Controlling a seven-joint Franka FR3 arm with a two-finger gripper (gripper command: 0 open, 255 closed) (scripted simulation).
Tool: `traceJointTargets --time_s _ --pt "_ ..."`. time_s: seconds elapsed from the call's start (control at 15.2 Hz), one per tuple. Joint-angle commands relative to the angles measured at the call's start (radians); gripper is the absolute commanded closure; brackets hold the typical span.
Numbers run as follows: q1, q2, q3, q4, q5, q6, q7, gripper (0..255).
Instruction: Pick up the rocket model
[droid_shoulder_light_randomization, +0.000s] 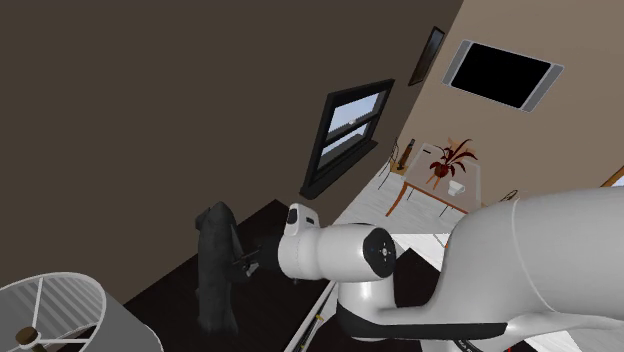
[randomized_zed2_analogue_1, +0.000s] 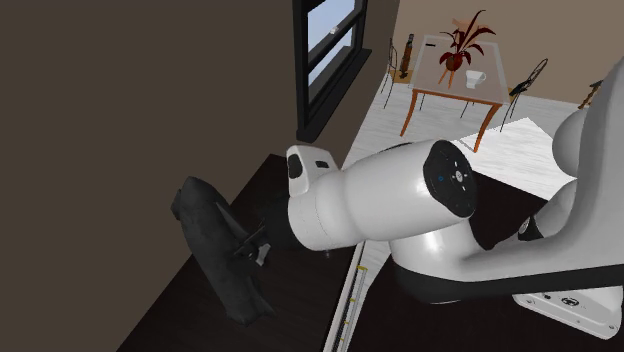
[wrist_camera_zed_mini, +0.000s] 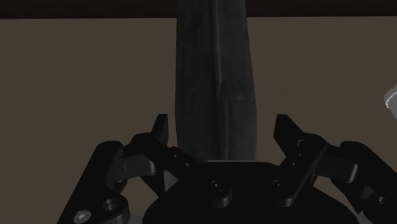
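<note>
Shoulder view: the rocket (droid_shoulder_light_randomization: 215, 265), dark grey, blunt-topped and upright, stands on a dark surface (droid_shoulder_light_randomization: 170, 300) just beside the brown wall (droid_shoulder_light_randomization: 150, 120), with the gripper (droid_shoulder_light_randomization: 245, 262) level with its mid-body. Second exterior view: the arm (randomized_zed2_analogue_1: 370, 205) reaches sideways to the rocket (randomized_zed2_analogue_1: 215, 245), which widens toward its foot. Wrist view: the 2 fingers (wrist_camera_zed_mini: 162, 130) stand wide, 1 on each side of the rocket's body, apparently not touching it. I judge this the end of the approach; next, close squarely, then lift straight.
</note>
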Motion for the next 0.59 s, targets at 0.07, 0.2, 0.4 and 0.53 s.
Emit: traceJointTargets --time_s 0.07,0.2,0.4,0.53 --pt "-0.055 -0.029 0.061 0.01 0.001 0.029 0.023 0" --pt "-0.055 -0.028 0.06 0.01 0.001 0.029 0.023 255" --pt "-0.056 -0.028 0.06 0.01 0.001 0.029 0.022 255" --pt "-0.055 -0.028 0.06 0.01 0.001 0.029 0.022 255"
